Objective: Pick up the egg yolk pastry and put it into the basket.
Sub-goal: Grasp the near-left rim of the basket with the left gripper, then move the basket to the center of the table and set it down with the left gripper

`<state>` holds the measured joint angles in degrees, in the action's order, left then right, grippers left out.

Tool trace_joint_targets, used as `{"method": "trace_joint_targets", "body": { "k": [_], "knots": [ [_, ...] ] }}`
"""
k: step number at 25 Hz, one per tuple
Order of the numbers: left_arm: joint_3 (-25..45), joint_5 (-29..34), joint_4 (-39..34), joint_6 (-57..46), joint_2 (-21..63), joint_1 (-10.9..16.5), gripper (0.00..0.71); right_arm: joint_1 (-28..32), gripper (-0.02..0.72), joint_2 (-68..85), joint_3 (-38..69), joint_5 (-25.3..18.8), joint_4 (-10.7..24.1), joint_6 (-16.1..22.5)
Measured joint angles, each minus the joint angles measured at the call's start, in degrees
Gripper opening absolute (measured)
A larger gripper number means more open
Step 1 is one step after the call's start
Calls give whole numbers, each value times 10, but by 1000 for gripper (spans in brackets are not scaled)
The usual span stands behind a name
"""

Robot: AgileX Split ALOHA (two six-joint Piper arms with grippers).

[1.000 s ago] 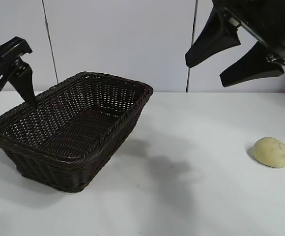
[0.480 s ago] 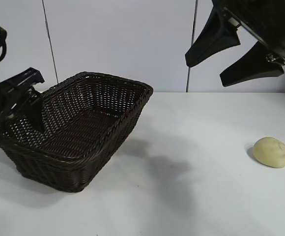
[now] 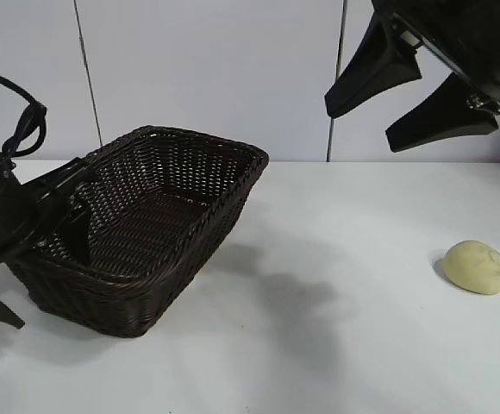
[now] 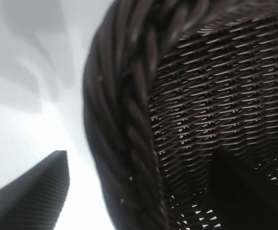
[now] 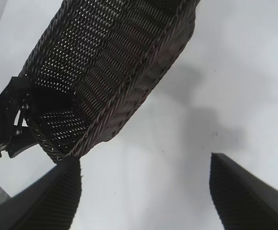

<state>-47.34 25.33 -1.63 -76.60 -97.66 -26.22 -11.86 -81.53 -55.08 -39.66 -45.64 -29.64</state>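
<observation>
Lowered and slid in since a second ago, my left tool (image 3: 26,259) now straddles the basket (image 3: 146,250) rim at its near-left corner: one finger inside the weave, one outside on the counter (image 3: 336,345), spread wide around the braided edge, not yet clamped. Basket itself hasn't shifted. My right tool (image 3: 405,90) hasn't moved, hanging high at upper right, fingers spread wide, empty. Egg yolk pastry (image 3: 476,266) sits on the counter at far right, well apart from the basket, untouched. Step in hand looks like lifting the basket: I'd close on the rim squarely, avoid tipping it, then bring the right tool straight down over the pastry and pinch gently, it looks soft.
</observation>
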Motion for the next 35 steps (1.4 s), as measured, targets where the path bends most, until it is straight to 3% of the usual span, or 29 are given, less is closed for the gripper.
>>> {"method": "trace_joint_targets", "body": {
  "k": [7,10,17,22,31,35],
  "knots": [
    [0,-1,22,0,0,0,162,0,540,0,0,0,0,0],
    [0,-8,29,-6,0,0,99,0,540,0,0,1,0,0],
    [-2,3,32,-6,0,0,99,0,540,0,0,1,0,0],
    [-39,55,33,5,0,12,99,0,540,0,0,1,0,0],
    [-145,132,102,171,-7,23,99,0,540,0,0,1,0,0],
    [-165,151,165,273,-7,51,99,0,540,0,0,1,0,0]
  ]
}}
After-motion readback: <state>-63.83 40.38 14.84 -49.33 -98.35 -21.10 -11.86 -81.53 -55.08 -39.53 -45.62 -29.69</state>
